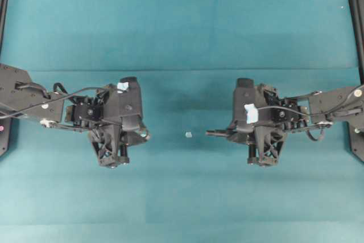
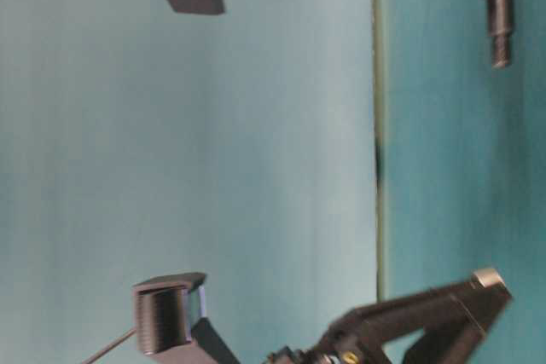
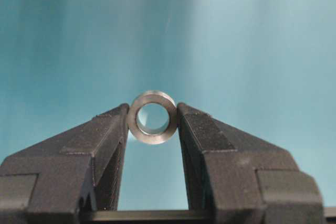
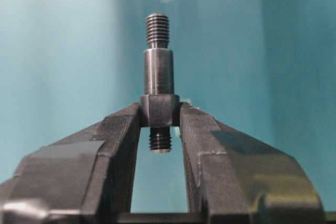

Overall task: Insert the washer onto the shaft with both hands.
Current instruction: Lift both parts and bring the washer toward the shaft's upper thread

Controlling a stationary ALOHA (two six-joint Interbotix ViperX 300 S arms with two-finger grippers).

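Left wrist view best shows the washer [image 3: 153, 117]; overhead shows it small.

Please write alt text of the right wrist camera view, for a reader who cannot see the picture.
The right gripper holds the shaft upright between its black jaws, clamped on the wide middle section. A smooth section and a threaded tip rise above the jaws, and a short threaded end shows below. The background is blurred teal table.

a silvery-grey washer [image 3: 153, 117] and dark grey threaded shaft [image 4: 158, 80] sit between matte black gripper fingers [image 3: 205, 135] over a plain teal surface [image 1: 182, 32]; a pale chip [image 1: 188, 135] lies on it.
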